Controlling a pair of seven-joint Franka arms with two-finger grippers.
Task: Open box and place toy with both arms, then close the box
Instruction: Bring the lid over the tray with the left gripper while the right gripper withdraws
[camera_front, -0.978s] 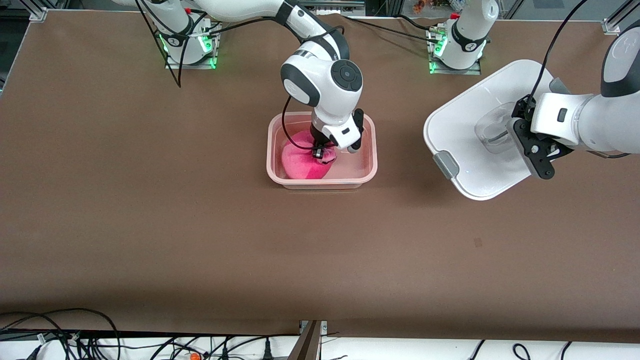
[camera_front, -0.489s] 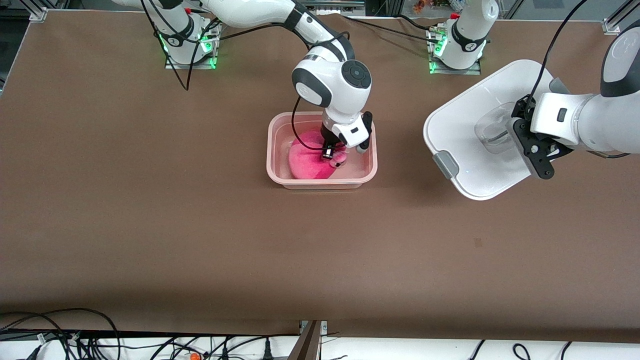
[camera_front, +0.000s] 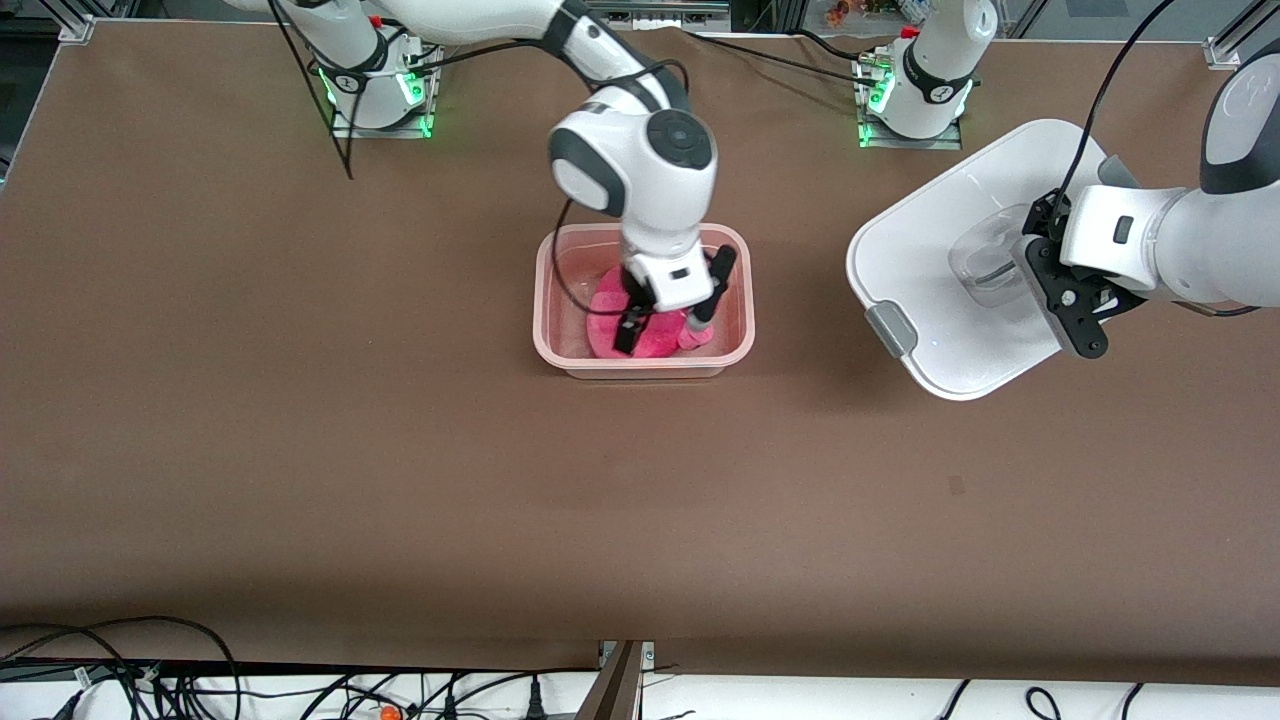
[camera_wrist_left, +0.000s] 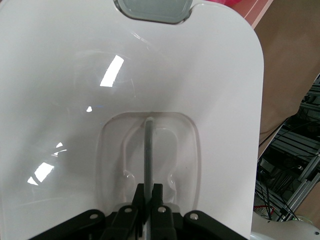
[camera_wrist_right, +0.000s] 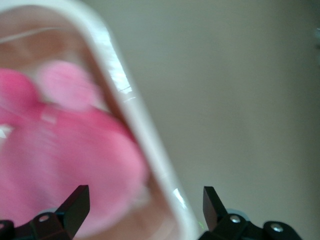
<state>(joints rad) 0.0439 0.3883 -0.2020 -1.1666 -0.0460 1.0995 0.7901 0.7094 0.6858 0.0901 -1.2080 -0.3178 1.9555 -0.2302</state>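
The pale pink box (camera_front: 546, 300) stands open in the middle of the table. Inside it lies the hot-pink toy (camera_front: 606, 302), toward the wall nearer the front camera. My right gripper (camera_front: 666, 316) hangs open just over the toy, with nothing between its fingers. In the right wrist view the toy (camera_wrist_right: 65, 150) and the box rim (camera_wrist_right: 145, 135) lie below the spread right gripper (camera_wrist_right: 145, 196). My left gripper (camera_front: 1030, 272) is shut on the clear handle of the white lid (camera_front: 930, 250), held tilted over the left arm's end of the table. The left wrist view shows the left gripper (camera_wrist_left: 148, 192) pinching the handle bar (camera_wrist_left: 148, 150).
A grey clip (camera_front: 890, 330) sits on the lid's edge. The arm bases (camera_front: 375, 85) (camera_front: 915, 95) stand at the table's edge farthest from the front camera. Cables (camera_front: 150, 680) lie below the table's near edge. Bare brown tabletop (camera_front: 300, 400) surrounds the box.
My right gripper has opened and let go of the toy, which now lies in the box; its wrist has turned and lifted a little. The left arm and lid have not moved.
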